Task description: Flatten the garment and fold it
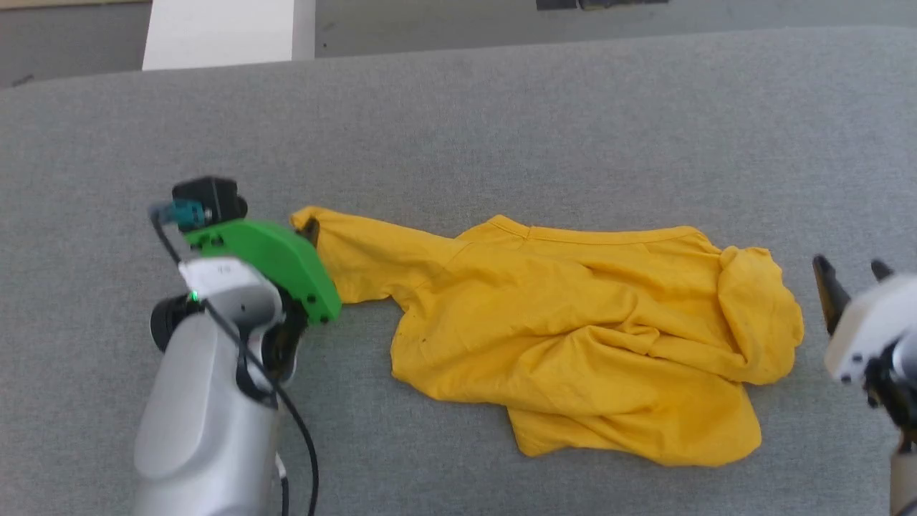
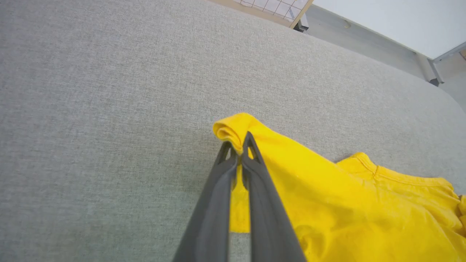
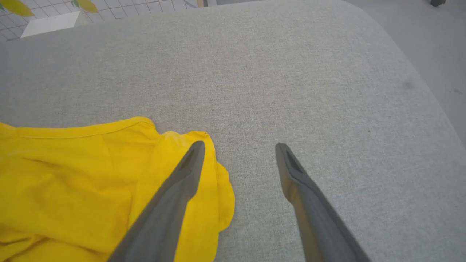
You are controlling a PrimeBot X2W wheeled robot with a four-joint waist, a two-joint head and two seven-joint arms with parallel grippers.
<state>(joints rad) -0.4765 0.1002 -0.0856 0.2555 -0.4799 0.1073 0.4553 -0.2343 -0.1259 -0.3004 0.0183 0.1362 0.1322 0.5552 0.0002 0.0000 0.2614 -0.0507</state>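
The shirt (image 1: pixel 573 330) lies crumpled on the grey, cloth-covered worktop (image 1: pixel 458 129), filling the middle and right of centre in the head view. Its body is bunched in deep folds. One sleeve (image 1: pixel 365 251) stretches out toward the left of the frame, and the collar edge (image 1: pixel 516 228) runs along the top. A rounded lump of cloth sits at the shirt's right end.

The left pincer (image 1: pixel 309 231) is at the tip of that sleeve, left of centre, under the green housing (image 1: pixel 272 258) on its wrist. In the left wrist view the left pincer (image 2: pixel 238 145) is clamped on the sleeve end: the two dark fingers lie close together, with yellow cloth showing in the narrow slit between them. The rolled hem curls just past the fingertips at the middle of the frame. The rest of the shirt (image 2: pixel 346 203) spreads toward the lower right.

The right pincer (image 1: pixel 851 266) is at the right edge of the head view, just beside the shirt's right end, with its fingers apart. In the right wrist view the right pincer (image 3: pixel 239 145) stands wide apart and holds nothing. One finger overlaps the shirt's (image 3: pixel 72 174) edge at the lower left, and the other is over bare worktop (image 3: pixel 291 72).

A white panel (image 1: pixel 222 32) stands beyond the worktop at the upper left of the head view.
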